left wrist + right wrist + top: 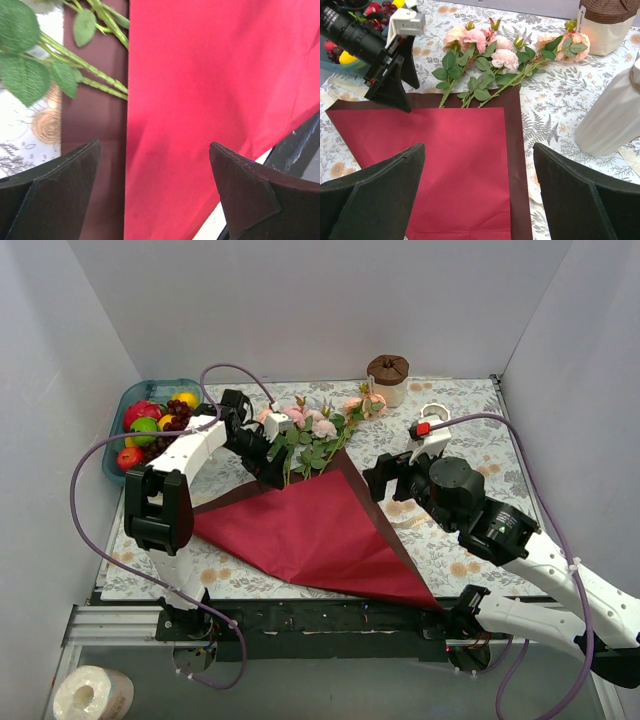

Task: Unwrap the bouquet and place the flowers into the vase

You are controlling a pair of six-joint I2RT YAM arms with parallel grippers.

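Observation:
The bouquet is unwrapped: its dark red paper [310, 530] lies spread flat on the table. The flowers [312, 425], pink and peach roses with green leaves, lie loose across the paper's far edge. Their stems [95, 75] reach onto the paper. My left gripper [272, 468] hangs open just above the paper near the stem ends, nothing between its fingers. My right gripper [479, 146] is open near the paper's right edge. The white vase [612, 120] stands to the right of the paper, partly hidden behind my right arm in the top view.
A cream jar with a brown top [388, 378] stands at the back, beside the blooms. A teal tray [160, 386] of fruit sits at the back left. A beige ribbon [403, 523] lies by the paper's right edge. White walls close in three sides.

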